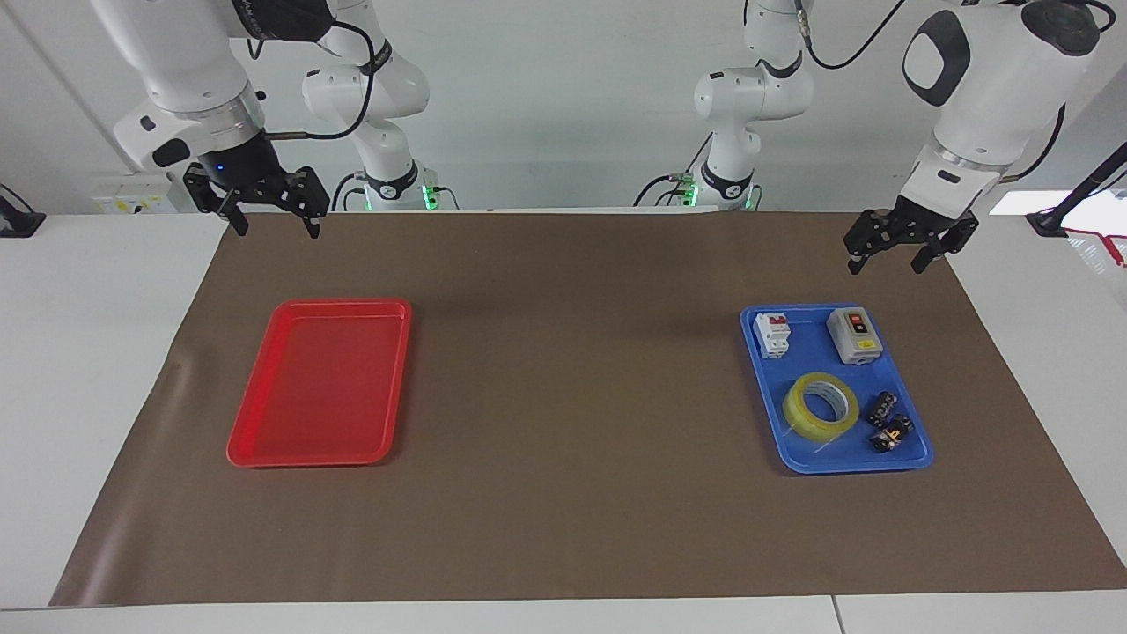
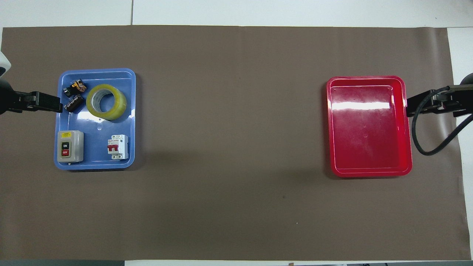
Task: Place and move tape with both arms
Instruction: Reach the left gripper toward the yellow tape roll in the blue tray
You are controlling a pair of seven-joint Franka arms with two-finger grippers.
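Note:
The tape point(image 1: 821, 405), a yellow ring with a whitish core, lies flat in the blue tray point(image 1: 916, 453); it also shows in the overhead view point(image 2: 106, 101) in that tray point(image 2: 129, 122). My left gripper point(image 1: 889, 264) hangs open in the air over the mat at the left arm's end, above the tray's outer side. In the overhead view it point(image 2: 55, 107) sits over the tray's outer rim. My right gripper point(image 1: 275, 231) is open, raised over the mat's corner, beside the red tray point(image 1: 321, 380), and waits point(image 2: 410, 108).
The blue tray also holds a grey on/off switch box point(image 2: 70, 146), a white circuit breaker point(image 2: 118, 146) and two small black parts point(image 2: 74, 96). The red tray point(image 2: 369, 125) holds nothing. A brown mat point(image 2: 236, 166) covers the table. Two smaller white arms point(image 1: 740, 106) stand at the robots' edge.

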